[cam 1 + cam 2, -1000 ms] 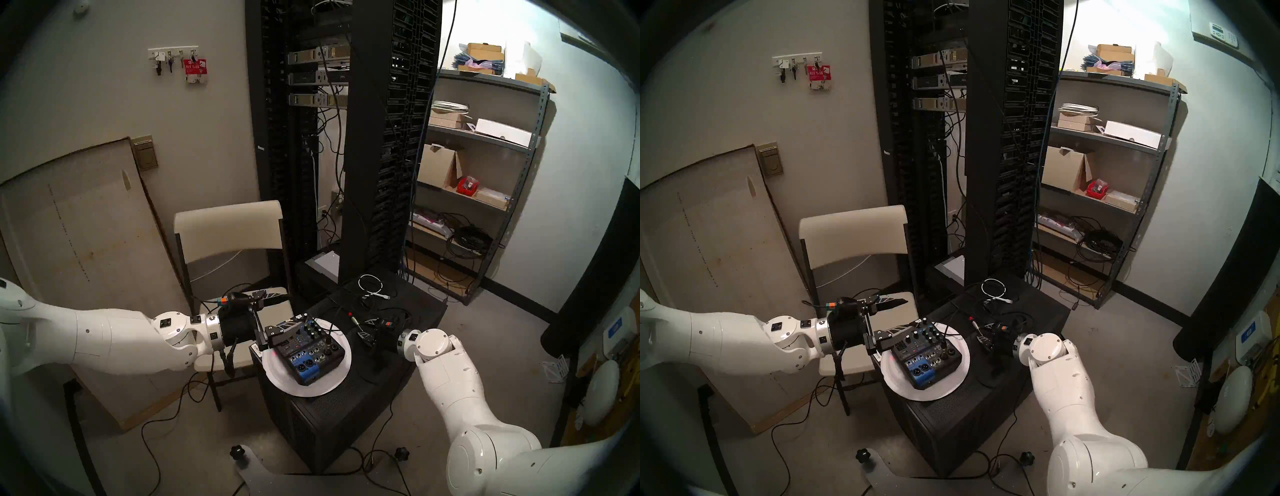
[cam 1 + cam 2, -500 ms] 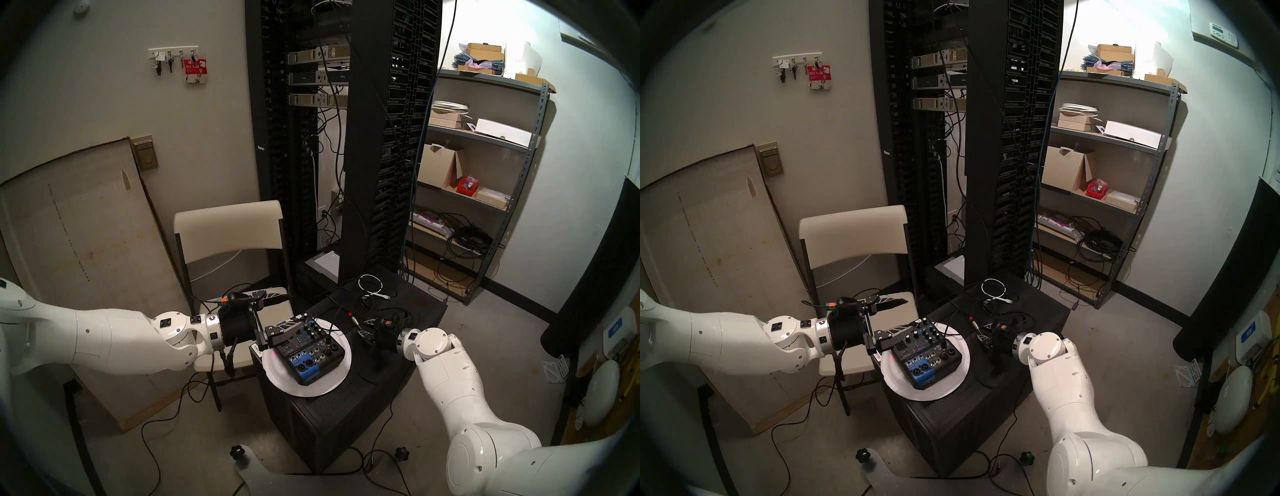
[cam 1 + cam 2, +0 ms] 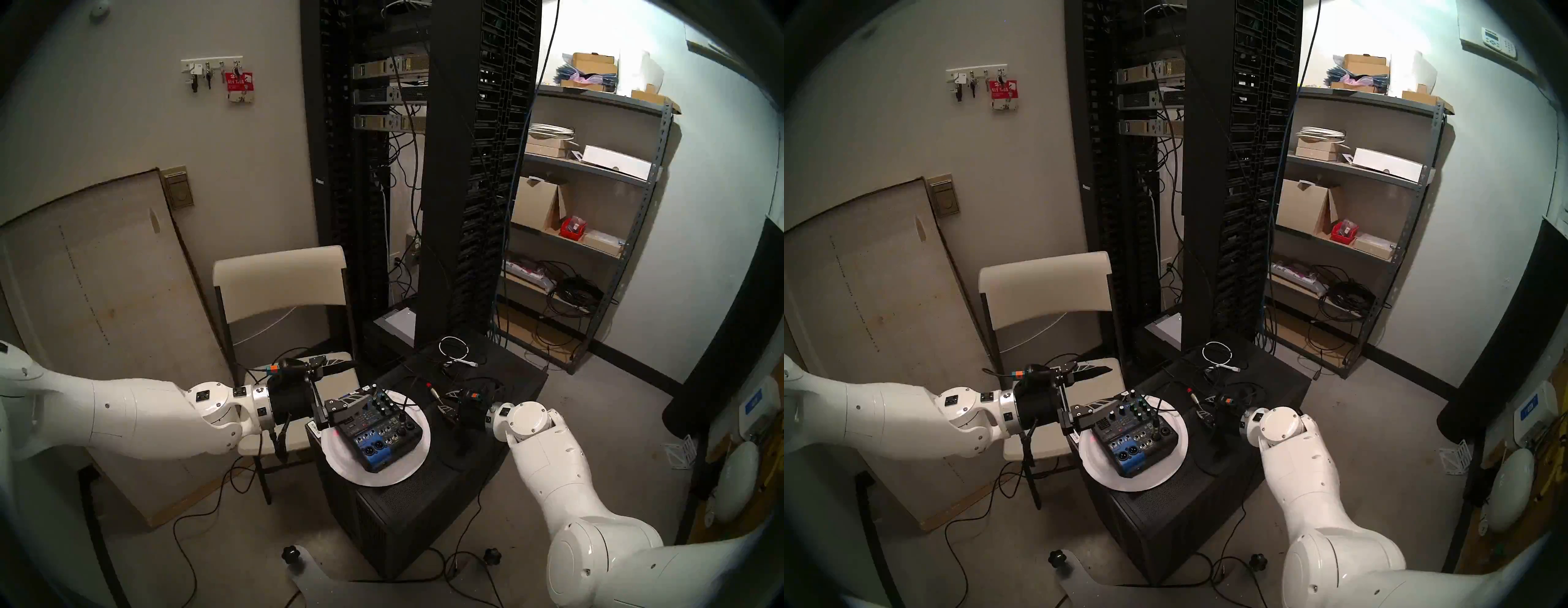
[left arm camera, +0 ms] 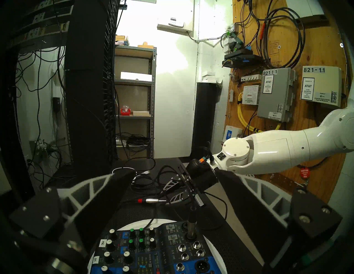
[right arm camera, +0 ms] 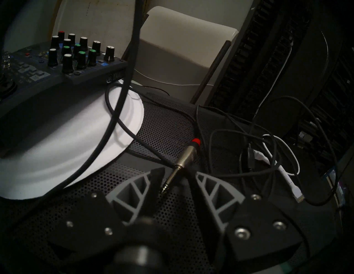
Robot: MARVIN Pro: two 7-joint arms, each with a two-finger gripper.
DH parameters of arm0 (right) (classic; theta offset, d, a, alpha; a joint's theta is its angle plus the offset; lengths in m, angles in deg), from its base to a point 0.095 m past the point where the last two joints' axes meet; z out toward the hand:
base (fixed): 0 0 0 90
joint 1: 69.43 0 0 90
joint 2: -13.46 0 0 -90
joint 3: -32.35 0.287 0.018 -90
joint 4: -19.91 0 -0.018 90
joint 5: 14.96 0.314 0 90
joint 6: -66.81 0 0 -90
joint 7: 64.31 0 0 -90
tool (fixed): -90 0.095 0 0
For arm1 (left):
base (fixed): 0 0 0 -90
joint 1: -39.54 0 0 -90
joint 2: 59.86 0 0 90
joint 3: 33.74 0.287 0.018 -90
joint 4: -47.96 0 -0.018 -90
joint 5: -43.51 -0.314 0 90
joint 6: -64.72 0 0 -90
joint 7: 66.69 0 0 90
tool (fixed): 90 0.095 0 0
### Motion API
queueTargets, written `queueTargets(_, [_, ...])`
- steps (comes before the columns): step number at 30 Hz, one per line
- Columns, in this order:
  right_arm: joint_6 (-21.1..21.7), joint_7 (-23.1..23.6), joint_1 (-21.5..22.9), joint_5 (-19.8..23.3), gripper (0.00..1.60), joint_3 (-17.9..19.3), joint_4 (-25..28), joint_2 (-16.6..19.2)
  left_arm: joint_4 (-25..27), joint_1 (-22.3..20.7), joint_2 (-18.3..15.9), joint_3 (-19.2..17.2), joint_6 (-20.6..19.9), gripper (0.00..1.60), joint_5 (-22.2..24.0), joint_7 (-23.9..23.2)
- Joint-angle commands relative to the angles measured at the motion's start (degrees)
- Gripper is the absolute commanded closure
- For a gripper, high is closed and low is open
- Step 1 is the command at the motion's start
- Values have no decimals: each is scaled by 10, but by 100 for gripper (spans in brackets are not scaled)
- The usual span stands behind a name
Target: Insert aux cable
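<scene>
A round white paper plate [image 3: 407, 471] is lying on the near left part of a black perforated metal cabinet [image 3: 428, 505], and a small dark mixer [image 3: 375, 429] with a blue front corner and many round knobs, some green-capped, is sitting on this plate. One black cable without a red band is standing plugged in the mixer's top [image 4: 192, 225]. The left gripper [image 3: 339, 384] is hanging level at the left edge of the plate, its ribbed grey-and-black fingers standing as wide apart as they go and holding nothing. To the right of the plate, the aux cable [image 5: 186, 153] is lying flat on the perforated top: a thin black cord, a red band, a smooth silver barrel and a narrow metal tip pointing toward the near side. The right gripper [image 5: 177, 175] is pointing down and to the left at it, with the jaws about half open on both sides of the tip; one finger [image 5: 156, 178] is looking very close to the tip, but I cannot tell if it is touching. Compared with a second ago, this gripper is looking nearly the same, and the plug is lying in the same place. Farther back, a white coiled cable [image 3: 454, 346] is resting among thin black wires.
</scene>
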Motion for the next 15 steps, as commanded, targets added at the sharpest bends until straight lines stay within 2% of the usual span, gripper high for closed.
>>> queueTargets(1, [-1, -1, 14, 0, 68, -1, 4, 2, 0, -8, 0, -6, 3, 0, -1, 0])
queueTargets(7, [-3, -1, 15, 0, 73, 0, 0, 2, 0, -8, 0, -6, 3, 0, -1, 0])
queueTargets(11, [-4, -2, 17, -1, 84, -1, -4, 3, 0, -8, 0, -6, 3, 0, -1, 0])
queueTargets(15, [-5, -3, 19, -1, 85, -1, -8, 4, 0, -8, 0, -6, 3, 0, -1, 0])
